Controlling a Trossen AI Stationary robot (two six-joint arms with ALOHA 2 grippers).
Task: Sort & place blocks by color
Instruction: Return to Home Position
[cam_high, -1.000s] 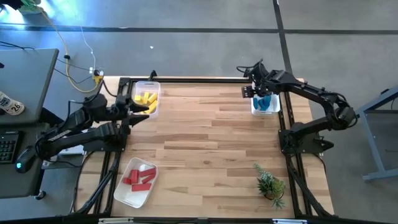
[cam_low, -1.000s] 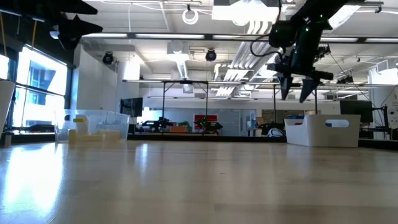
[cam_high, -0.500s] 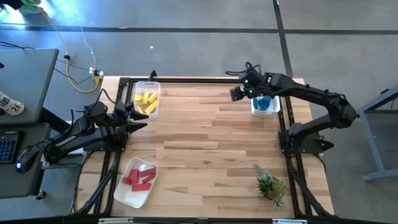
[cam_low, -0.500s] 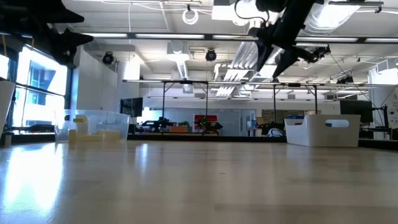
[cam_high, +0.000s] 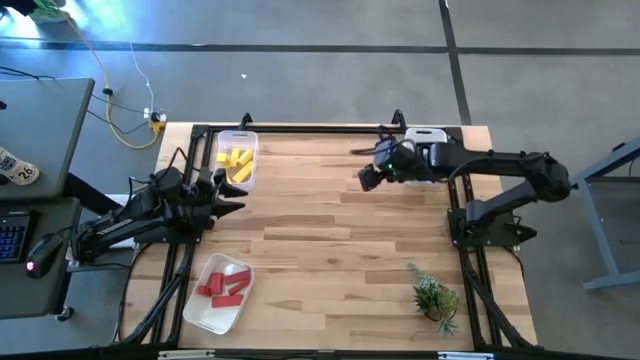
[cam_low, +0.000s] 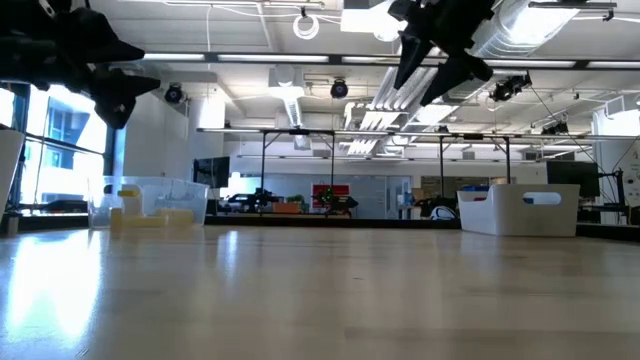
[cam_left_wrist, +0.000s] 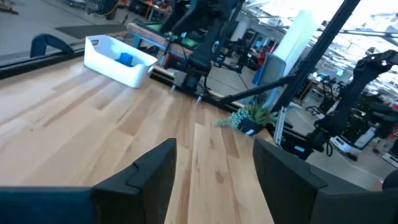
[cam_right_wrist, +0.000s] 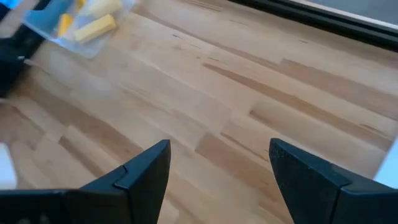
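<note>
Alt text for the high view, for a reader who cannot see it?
Seen from above, a wooden table holds sorted blocks: yellow blocks in a transparent bin at upper left, red blocks in a white bin at lower left. The left gripper and right gripper hover open, empty; the right arm partly covers a second white bin.

Right end effector swung off white bin; left end effector withdrew from transparent bin.

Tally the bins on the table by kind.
White bins: 2, the red-block bin and the blue-block bin
Clear bin: 1, holding yellow blocks
Total: 3
</note>
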